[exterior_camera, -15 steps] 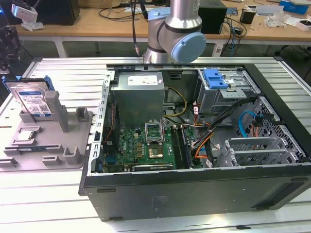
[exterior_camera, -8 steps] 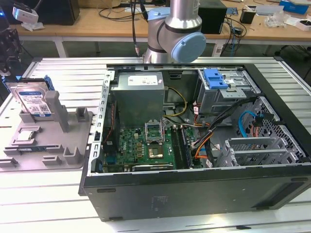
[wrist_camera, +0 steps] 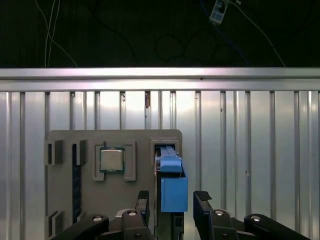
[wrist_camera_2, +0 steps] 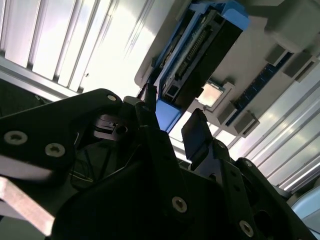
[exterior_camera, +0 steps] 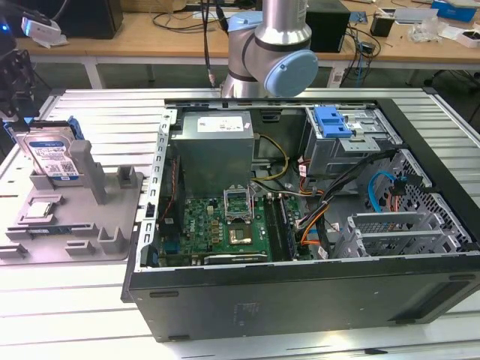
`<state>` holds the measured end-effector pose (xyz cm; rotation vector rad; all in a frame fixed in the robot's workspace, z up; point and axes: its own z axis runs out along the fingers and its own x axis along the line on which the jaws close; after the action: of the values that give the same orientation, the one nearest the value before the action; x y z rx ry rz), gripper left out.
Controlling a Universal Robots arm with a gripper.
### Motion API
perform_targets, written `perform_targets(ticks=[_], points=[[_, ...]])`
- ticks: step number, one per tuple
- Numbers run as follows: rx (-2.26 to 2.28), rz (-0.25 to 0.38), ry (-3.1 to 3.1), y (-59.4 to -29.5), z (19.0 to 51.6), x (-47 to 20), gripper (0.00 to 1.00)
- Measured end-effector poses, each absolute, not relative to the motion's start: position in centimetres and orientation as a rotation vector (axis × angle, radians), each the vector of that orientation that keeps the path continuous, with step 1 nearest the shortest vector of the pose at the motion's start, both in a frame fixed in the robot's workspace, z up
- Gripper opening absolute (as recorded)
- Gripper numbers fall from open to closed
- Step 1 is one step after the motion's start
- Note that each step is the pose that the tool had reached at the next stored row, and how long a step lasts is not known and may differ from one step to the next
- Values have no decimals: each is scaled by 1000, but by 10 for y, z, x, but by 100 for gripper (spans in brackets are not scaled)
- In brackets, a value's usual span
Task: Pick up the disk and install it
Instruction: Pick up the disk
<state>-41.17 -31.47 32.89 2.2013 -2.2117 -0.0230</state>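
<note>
Disk (wrist_camera: 170,162) stands on edge between the spread fingers (wrist_camera: 201,200) of the end effector (wrist_camera: 172,196), which is released and flanks its blue side rail with a slight gap on each side. It sits in a slot of the grey holder (wrist_camera: 65,137), beside a square chip (wrist_camera: 111,160), on the ribbed metal table (wrist_camera: 250,125). In the exterior view the holder lies to the left of the opened computer case (exterior_camera: 300,300).

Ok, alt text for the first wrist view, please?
The open claw is lined up with the disk, one finger showing to each side of its blue rail, not touching it. The disk stands on edge in a slot of the grey holder tray, beside a processor chip, on the ribbed metal table.
</note>
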Motion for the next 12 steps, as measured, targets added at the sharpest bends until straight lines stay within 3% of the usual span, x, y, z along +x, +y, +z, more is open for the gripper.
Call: perform_targets(ticks=[12], points=[[2202,-22,-2212,-315,316,-415,48]])
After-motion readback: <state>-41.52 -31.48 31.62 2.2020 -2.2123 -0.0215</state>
